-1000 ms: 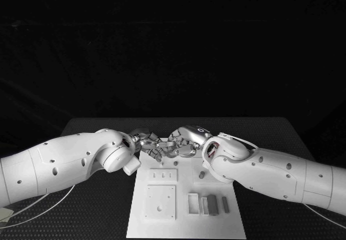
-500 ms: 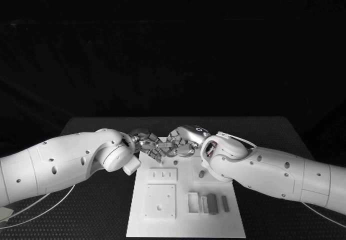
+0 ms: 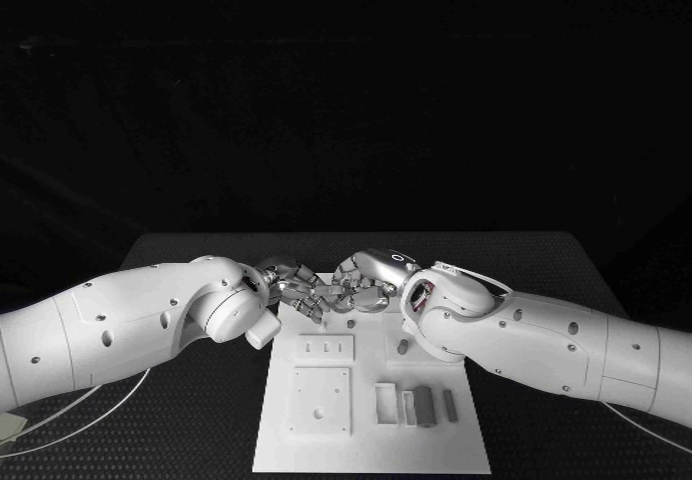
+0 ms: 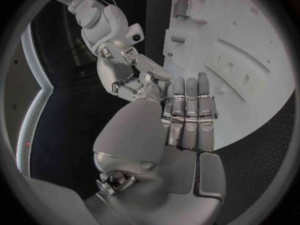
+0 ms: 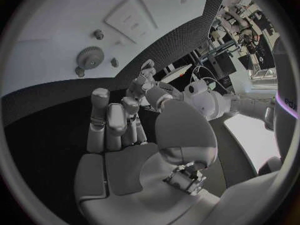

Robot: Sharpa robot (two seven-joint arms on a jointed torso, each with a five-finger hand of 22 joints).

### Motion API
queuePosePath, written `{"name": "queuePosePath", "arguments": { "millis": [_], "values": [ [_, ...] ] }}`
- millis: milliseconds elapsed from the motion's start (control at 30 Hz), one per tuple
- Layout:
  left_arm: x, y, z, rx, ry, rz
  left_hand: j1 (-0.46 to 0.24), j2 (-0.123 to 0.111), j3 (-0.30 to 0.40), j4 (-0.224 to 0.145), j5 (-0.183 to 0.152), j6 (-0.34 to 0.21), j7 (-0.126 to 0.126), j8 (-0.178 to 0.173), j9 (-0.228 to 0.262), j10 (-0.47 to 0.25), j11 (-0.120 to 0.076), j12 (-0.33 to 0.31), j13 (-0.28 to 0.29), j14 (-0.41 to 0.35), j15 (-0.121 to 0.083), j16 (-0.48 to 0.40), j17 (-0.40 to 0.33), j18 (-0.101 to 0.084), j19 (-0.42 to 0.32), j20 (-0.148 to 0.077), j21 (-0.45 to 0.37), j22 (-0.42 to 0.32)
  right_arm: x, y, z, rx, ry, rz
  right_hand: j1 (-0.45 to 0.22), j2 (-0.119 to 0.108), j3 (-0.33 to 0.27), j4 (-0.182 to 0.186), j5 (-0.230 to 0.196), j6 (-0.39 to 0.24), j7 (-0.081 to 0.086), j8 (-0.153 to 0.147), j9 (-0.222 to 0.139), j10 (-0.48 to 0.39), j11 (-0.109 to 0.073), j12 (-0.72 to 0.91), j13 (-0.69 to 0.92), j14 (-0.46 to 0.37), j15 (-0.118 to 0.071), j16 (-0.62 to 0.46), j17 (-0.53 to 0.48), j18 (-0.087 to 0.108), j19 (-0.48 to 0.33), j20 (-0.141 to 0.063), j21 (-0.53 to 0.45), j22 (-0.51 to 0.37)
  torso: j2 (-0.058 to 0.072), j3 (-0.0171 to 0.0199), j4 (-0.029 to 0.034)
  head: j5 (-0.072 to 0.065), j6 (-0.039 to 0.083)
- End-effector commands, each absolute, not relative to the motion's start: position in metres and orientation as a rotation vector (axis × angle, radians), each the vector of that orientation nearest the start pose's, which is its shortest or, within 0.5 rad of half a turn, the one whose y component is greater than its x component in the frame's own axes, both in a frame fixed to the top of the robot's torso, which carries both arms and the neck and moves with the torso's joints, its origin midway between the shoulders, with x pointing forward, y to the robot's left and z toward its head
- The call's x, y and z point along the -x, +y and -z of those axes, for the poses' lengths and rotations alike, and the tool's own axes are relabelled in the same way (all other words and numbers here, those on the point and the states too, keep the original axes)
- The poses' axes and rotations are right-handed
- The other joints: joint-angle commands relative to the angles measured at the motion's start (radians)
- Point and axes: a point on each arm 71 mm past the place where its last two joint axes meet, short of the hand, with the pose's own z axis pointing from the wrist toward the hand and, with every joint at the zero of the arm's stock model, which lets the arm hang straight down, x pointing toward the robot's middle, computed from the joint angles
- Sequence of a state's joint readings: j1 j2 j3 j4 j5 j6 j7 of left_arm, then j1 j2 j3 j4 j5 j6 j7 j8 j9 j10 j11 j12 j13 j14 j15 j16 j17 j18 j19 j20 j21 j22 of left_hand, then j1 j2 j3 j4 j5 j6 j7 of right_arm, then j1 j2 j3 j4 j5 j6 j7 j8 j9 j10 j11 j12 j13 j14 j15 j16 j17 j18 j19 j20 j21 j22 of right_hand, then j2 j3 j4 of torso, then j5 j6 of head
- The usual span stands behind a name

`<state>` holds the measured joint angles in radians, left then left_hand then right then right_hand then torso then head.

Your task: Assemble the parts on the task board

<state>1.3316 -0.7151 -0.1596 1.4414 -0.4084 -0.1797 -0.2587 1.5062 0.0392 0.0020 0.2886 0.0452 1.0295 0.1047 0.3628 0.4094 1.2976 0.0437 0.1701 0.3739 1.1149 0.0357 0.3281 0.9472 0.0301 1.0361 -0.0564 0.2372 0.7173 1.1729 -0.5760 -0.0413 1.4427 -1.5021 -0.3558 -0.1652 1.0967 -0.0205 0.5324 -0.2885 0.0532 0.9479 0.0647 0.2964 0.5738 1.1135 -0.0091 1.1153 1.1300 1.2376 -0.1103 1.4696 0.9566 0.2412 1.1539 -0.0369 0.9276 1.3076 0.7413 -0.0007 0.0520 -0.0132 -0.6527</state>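
Left hand (image 3: 293,283) and right hand (image 3: 369,283) meeting fingertip to fingertip over task board's (image 3: 371,432) 12 o'clock edge; grip impossible to tell. Gear (image 5: 91,58) lying flat on board; grey parts (image 3: 423,405) toward 4 o'clock.

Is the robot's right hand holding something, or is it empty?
Empty, it seems. In its wrist view the right robot hand shows a bare palm with fingers curled; nothing sits between them.

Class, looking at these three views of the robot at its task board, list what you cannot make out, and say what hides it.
- Head view: far end of the task board, covered by the left hand and right hand.
- Head view: whether the hands touch or hold a part; fingers overlap.
- Right wrist view: gear and small pegs, too small for detail.
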Motion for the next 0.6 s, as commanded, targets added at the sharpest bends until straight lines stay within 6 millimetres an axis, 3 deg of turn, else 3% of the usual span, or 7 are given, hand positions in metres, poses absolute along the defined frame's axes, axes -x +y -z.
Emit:
{"name": "queuePosePath", "arguments": {
  "millis": [33, 500, 600],
  "values": [
    [-0.5008, 0.1670, 0.1961, 0.811, 2.115, 1.003, 0.025, 0.005, 0.011, -0.001, 0.004, 0.007, -0.002, 0.005, 0.007, 0.007, -0.001, 0.001, 0.003, 0.010, -0.002, -0.004, 0.003, 0.006, 0.003, -0.006, 0.001, 0.002, -0.4813, -0.0840, 0.1965, 0.251, 1.641, -0.773, -0.006, -0.002, -0.003, 0.000, -0.004, 0.044, 0.038, 0.003, 0.002, 0.005, 0.000, -0.001, -0.001, 0.002, -0.003, 0.000, 0.000, 0.021, 0.002, -0.004, 0.003, 0.014, 0.000, 0.0008, -0.0004, 0.000, 0.000],
    [-0.5012, 0.1679, 0.1960, 0.816, 2.110, 0.998, 0.071, 0.001, 0.044, 0.000, 0.006, 0.030, -0.014, 0.015, 0.024, 0.031, -0.011, 0.006, 0.022, 0.026, -0.011, 0.016, 0.016, 0.000, 0.012, -0.015, 0.006, 0.016, -0.4825, -0.0845, 0.1978, 0.254, 1.652, -0.766, -0.008, -0.003, -0.003, 0.000, -0.004, 0.045, 0.037, 0.003, 0.002, 0.005, 0.000, -0.001, -0.001, 0.001, -0.004, -0.001, -0.003, 0.021, 0.002, -0.004, 0.002, 0.014, 0.000, 0.0015, -0.0009, -0.001, -0.004],
    [-0.5015, 0.1682, 0.1957, 0.829, 2.100, 0.999, 0.068, -0.006, 0.079, 0.002, 0.005, 0.041, -0.021, 0.022, 0.039, 0.043, -0.018, 0.012, 0.039, 0.033, -0.016, 0.026, 0.021, -0.001, 0.023, -0.021, 0.011, 0.024, -0.4829, -0.0847, 0.1983, 0.256, 1.655, -0.764, -0.008, -0.003, -0.003, 0.000, -0.004, 0.045, 0.037, 0.003, 0.002, 0.005, 0.000, -0.001, -0.001, 0.001, -0.004, -0.001, -0.002, 0.021, 0.002, -0.004, 0.002, 0.014, 0.000, 0.0014, -0.0012, -0.001, -0.004]
  ]
}}
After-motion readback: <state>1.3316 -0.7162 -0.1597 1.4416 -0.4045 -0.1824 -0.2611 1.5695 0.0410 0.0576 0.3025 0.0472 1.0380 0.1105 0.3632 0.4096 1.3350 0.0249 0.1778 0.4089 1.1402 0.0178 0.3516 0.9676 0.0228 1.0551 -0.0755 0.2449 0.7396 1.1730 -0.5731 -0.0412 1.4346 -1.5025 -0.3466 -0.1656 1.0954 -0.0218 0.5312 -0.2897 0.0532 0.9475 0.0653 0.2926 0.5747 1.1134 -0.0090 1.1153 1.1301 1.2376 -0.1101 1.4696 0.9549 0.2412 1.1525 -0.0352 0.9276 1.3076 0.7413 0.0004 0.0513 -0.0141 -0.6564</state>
